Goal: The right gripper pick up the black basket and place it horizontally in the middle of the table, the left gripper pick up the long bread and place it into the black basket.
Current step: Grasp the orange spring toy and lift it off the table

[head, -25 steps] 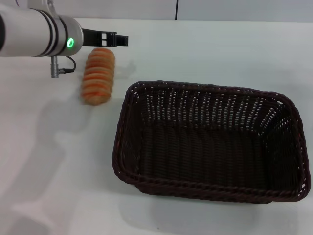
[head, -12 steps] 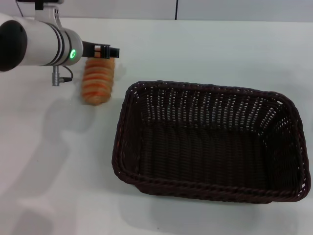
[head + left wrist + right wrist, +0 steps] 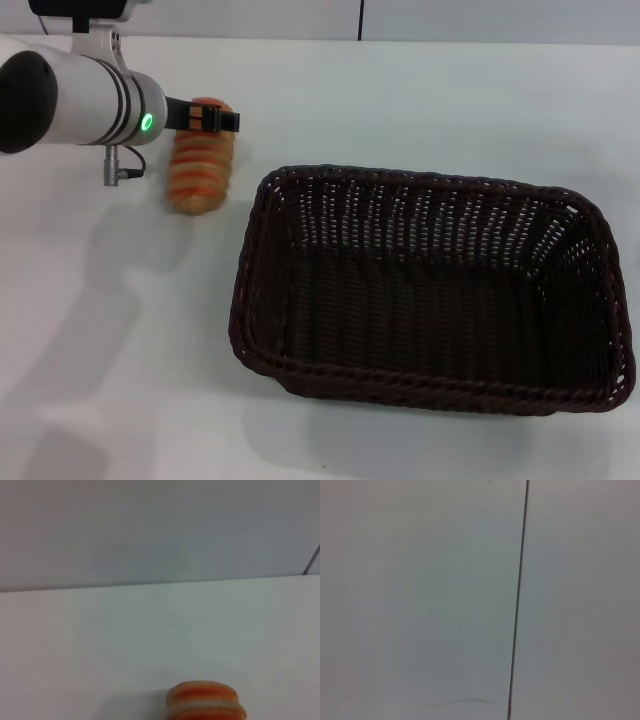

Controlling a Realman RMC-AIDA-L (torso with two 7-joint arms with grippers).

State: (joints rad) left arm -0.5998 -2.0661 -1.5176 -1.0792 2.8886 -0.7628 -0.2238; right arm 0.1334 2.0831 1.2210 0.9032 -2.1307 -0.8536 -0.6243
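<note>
My left hand [image 3: 222,120] sits over the far end of the long bread [image 3: 200,168], reaching in from my left side; the black jaws overlap the loaf's top end in the head view, a strip of orange showing between them, so they look spread on either side of that end rather than pressed together, though I cannot tell if they touch the crust. Green light lit on the white-grey arm [image 3: 85,100], silver connector hanging below it. The bread lies on the white table [image 3: 120,330], lengthwise away from me, orange ridges up, just beside the far-left corner of the black basket [image 3: 430,290] but apart from it. The basket rests flat, long side across the table, toward my right of centre, open side up, nothing inside. My left wrist view catches only one rounded end of the loaf [image 3: 206,701] at the picture's edge, with bare table beyond. My right hand is out of sight; its wrist view shows only a pale surface with one thin dark seam. No brands, labels or writing readable anywhere.
</note>
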